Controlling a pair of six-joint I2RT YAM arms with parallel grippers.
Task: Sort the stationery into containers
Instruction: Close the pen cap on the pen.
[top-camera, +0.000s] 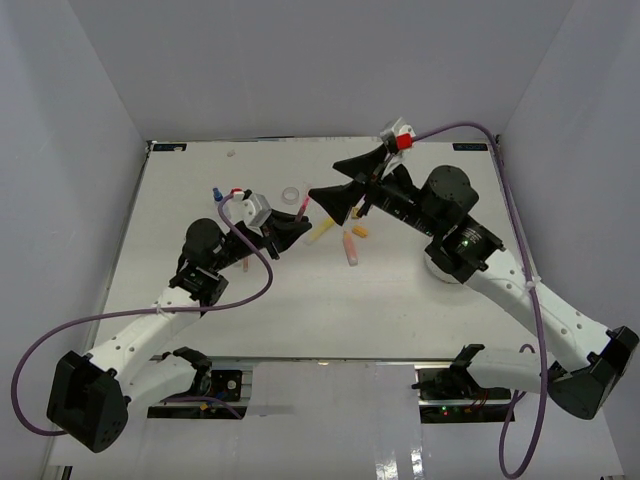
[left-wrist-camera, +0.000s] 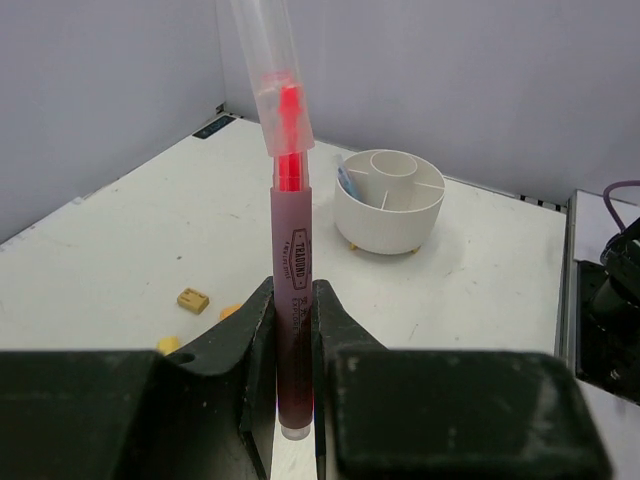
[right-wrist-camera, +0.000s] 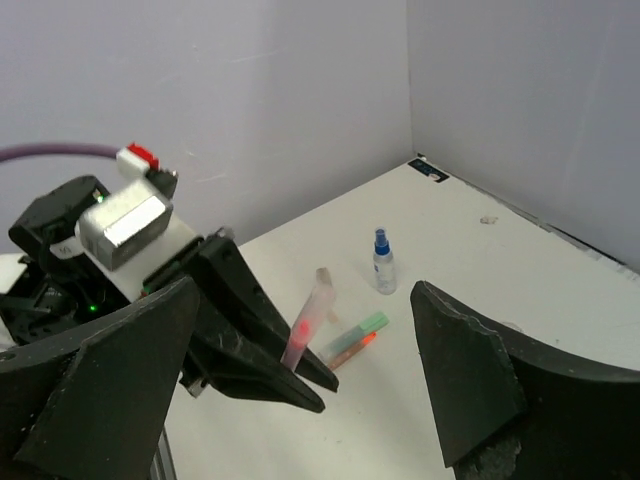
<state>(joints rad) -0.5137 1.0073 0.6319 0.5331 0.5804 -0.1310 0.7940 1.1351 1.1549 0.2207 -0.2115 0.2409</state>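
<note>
Right now my left gripper (left-wrist-camera: 292, 305) is clamped tight on a red pen (left-wrist-camera: 291, 250), gripping its lower barrel, the clear cap pointing away. My right gripper (top-camera: 323, 179) stands wide apart with nothing in it, near the pen's capped end. The round white tub (left-wrist-camera: 388, 222) sits on the table (left-wrist-camera: 120, 250) beyond, something blue in one compartment; a yellow eraser (left-wrist-camera: 193, 299) lies loose nearer

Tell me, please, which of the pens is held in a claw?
The red pen, clamped in the left claw; the green and orange ones lie loose.
</note>
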